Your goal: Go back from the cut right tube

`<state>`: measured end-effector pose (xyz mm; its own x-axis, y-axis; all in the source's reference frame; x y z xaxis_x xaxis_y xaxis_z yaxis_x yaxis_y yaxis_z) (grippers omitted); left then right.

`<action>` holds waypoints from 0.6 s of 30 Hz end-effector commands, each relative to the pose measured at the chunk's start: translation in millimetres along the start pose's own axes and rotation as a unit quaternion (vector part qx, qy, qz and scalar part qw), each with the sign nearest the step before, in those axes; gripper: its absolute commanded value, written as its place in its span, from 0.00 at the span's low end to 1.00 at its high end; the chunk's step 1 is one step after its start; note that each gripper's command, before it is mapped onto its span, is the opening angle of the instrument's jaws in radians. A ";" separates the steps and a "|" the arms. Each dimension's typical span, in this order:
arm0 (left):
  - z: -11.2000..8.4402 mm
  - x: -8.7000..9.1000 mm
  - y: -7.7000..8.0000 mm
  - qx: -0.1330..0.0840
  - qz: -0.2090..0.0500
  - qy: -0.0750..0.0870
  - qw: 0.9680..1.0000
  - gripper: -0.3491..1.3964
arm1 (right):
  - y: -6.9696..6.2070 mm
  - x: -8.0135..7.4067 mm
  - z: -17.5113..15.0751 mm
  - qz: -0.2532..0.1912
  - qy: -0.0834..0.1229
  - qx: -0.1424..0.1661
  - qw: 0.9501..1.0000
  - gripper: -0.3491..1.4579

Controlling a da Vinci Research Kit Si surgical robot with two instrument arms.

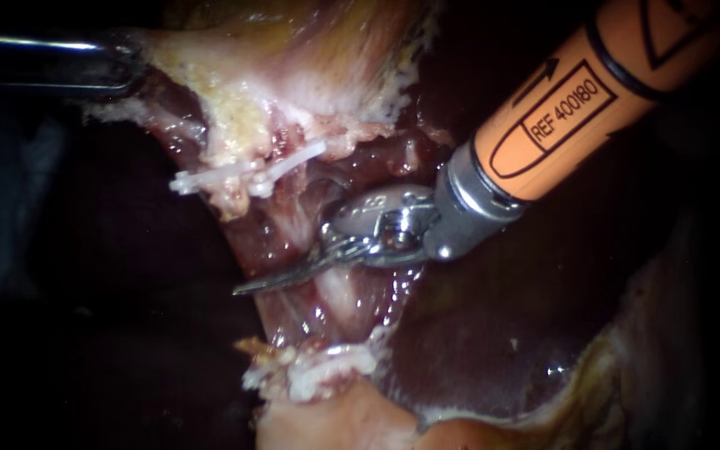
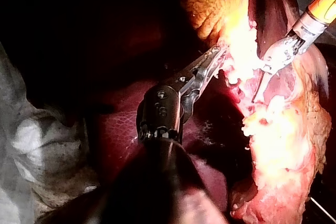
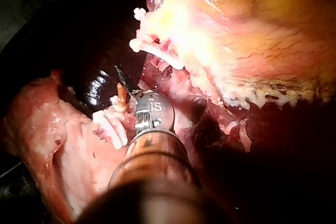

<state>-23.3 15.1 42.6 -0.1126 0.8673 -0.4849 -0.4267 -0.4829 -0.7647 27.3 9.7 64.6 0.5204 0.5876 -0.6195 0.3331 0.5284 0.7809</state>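
Note:
My right instrument [image 1: 247,287] comes in from the upper right on an orange shaft. Its thin blades lie together and hold nothing, pointing left across the wet pink tissue. They sit between an upper white clip [image 1: 247,173] and lower white clips [image 1: 327,367]. A pale tube strand [image 1: 339,296] runs down under the blades; I cannot make out a cut end. My left instrument [image 1: 131,71] at the upper left is shut on the pale gallbladder tissue [image 1: 235,92], seen also in the left wrist view [image 2: 218,56]. The blade tip [image 3: 119,74] shows ahead of the wrist, beside a clip [image 3: 107,124].
Dark liver [image 1: 493,333] lies below and to the right of the blades. Yellowish fatty tissue [image 1: 343,417] fills the lower edge. In the left wrist view, grey cloth [image 2: 37,145] lies beside the shaft.

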 end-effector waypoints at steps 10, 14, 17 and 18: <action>0.0 -0.1 0.0 0.000 0.000 0.000 1.000 0.00 | -0.6 -0.3 -0.6 -0.009 0.043 -0.109 0.993 0.96; 0.0 -0.1 -0.1 0.000 0.000 0.000 1.000 0.00 | -0.7 -0.3 -0.8 -0.007 0.050 -0.131 0.990 0.98; 0.0 -0.1 -0.1 0.000 0.000 0.000 1.000 0.00 | -1.6 -0.6 -1.6 -0.001 0.056 -0.142 0.988 0.98; 0.0 -0.1 -0.1 0.000 0.000 0.000 1.000 0.00 | -2.2 -0.8 -2.2 -0.006 0.057 -0.158 0.986 0.98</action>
<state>-23.2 15.1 42.7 -0.1129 0.8669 -0.4856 -0.4276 -0.4836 -0.7638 23.8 9.3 62.9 0.4193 0.6385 -0.6454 0.0478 0.6944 0.7180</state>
